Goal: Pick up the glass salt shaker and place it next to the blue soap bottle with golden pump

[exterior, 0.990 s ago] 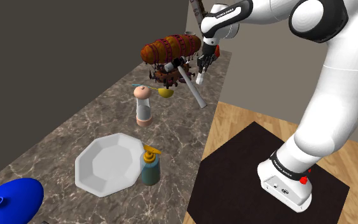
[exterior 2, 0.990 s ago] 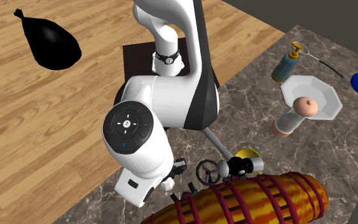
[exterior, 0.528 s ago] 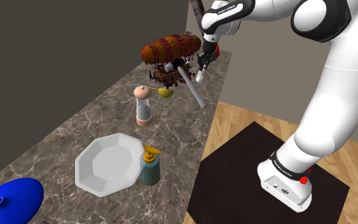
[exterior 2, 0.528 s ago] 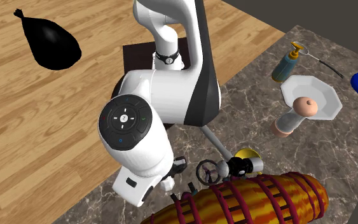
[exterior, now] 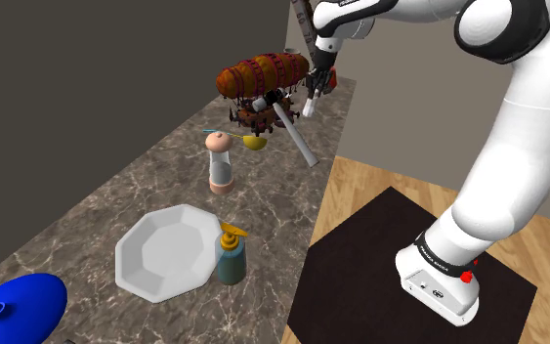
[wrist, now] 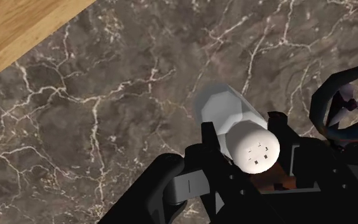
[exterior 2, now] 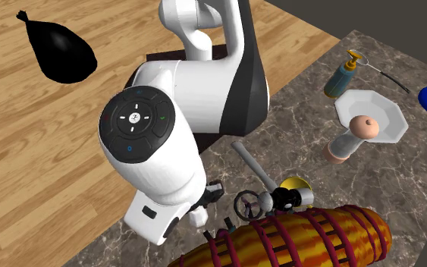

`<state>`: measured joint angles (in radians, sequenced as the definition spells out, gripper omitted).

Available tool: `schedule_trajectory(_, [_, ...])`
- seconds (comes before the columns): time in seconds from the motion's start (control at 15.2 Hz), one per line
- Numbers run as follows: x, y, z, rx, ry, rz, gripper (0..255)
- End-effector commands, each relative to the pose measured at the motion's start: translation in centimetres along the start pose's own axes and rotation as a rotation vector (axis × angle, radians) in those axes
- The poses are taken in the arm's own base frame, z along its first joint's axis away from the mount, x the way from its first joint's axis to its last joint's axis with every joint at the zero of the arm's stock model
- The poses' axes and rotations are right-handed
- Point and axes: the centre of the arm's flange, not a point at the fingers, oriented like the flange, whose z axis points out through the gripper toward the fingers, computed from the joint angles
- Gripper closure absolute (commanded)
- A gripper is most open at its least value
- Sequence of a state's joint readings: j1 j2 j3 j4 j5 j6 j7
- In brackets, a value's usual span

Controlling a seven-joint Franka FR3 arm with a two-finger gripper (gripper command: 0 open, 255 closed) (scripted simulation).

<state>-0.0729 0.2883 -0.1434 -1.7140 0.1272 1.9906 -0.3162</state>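
Gripper (exterior: pixel 312 97) clamped on salt shaker (exterior: pixel 308 107); wrist view confirms: black fingers (wrist: pixel 210 141) press both sides of white cyl. body, perforated cap facing cam. Shaker (wrist: pixel 233 119) hangs over marble counter (exterior: pixel 136 191) at far end, appears off the surface, just beside airship model (exterior: pixel 261 76) and above grey rod (exterior: pixel 294 132). Soap bottle (exterior: pixel 230 258), blue-green w/ gold pump, stands upright at near end, well apart from shaker, touching or nearly touching edge of white plate (exterior: pixel 163 254). Pink-topped mill (exterior: pixel 220 161) upright btwn plate and airship. Second exterior view: arm over counter, black bag (exterior 2: pixel 61 51) on wood floor.
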Motion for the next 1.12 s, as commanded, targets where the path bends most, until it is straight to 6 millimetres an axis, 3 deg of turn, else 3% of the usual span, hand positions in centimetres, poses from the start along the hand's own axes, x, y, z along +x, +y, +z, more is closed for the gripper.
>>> schedule_trajectory(0.0, [-0.1, -0.1, -1.0, 0.0, 0.0, 0.0, 255])
schedule_trajectory(1.06, [0.1, -0.7, -9.5, 0.0, 0.0, 0.0, 255])
